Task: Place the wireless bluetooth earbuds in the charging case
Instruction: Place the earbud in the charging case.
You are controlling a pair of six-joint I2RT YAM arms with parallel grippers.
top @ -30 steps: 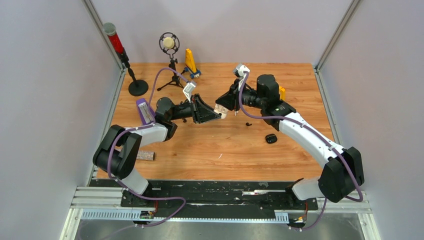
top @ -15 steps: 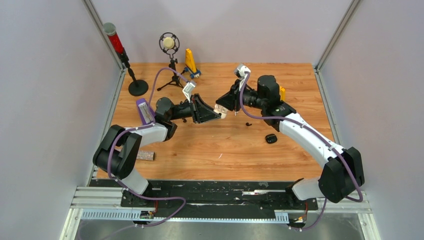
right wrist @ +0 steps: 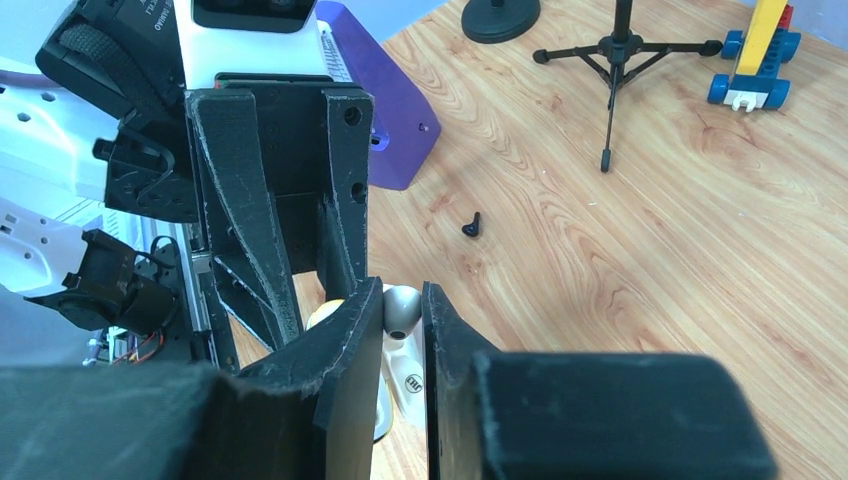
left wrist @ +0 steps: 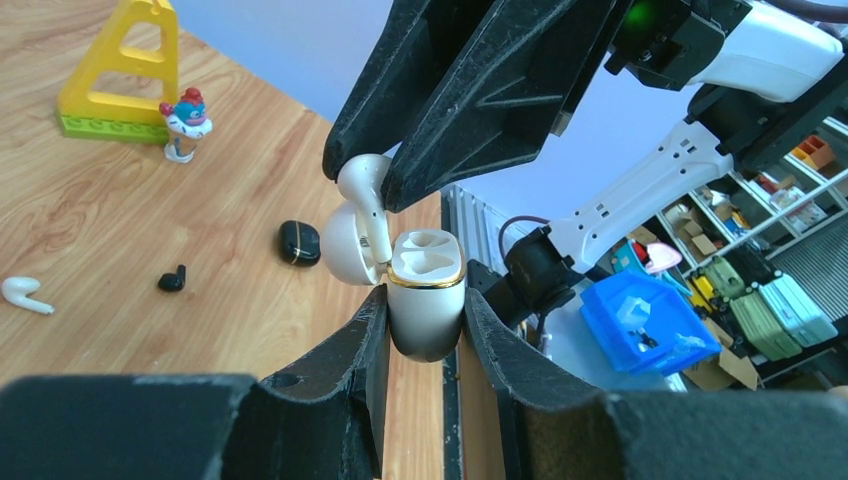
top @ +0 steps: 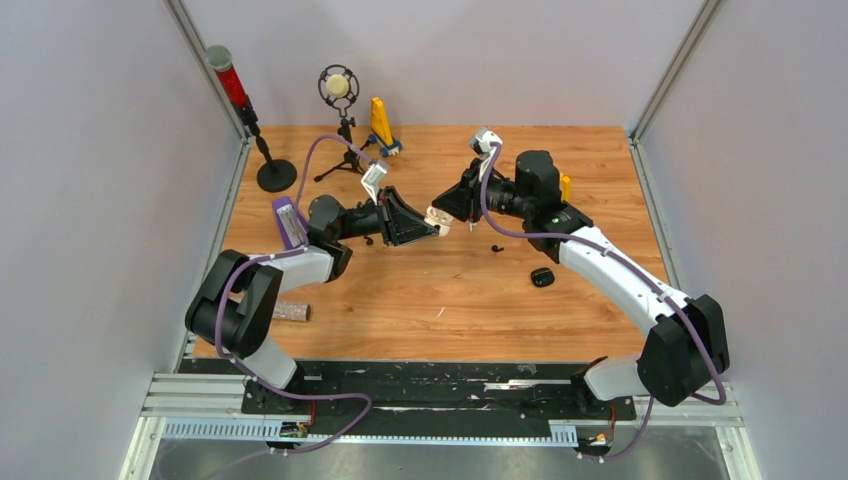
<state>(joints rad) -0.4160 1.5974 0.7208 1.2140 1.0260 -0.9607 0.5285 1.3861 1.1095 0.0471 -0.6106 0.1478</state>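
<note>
The left claw (left wrist: 425, 300) pinches the white charging case (left wrist: 425, 322) by its lower body, mouth up and lid swung open behind it. The right claw (left wrist: 365, 183) hangs directly above the case, pressed onto the head of a white earbud (left wrist: 377, 238) whose stem points down at the case. Over the last second the meeting point of the two claws has drifted a little toward the left edge of the tabletop (top: 400, 300), and the left wrist has crept the same way. This looks like fine alignment, not a fresh approach. The stem tip now sits at the gold rim on the lid side of the case, apparently beside the nearer socket and not inside it. Both sockets look empty, so I judge this earbud not yet seated. The next push probably needs the stem shifted slightly inward over the socket first, or it may slide down between lid and body. Well away from the case, on the tabletop, lie another white earbud (left wrist: 22, 293), a black earbud (left wrist: 172, 279) and a closed black case (left wrist: 299, 242).
</note>
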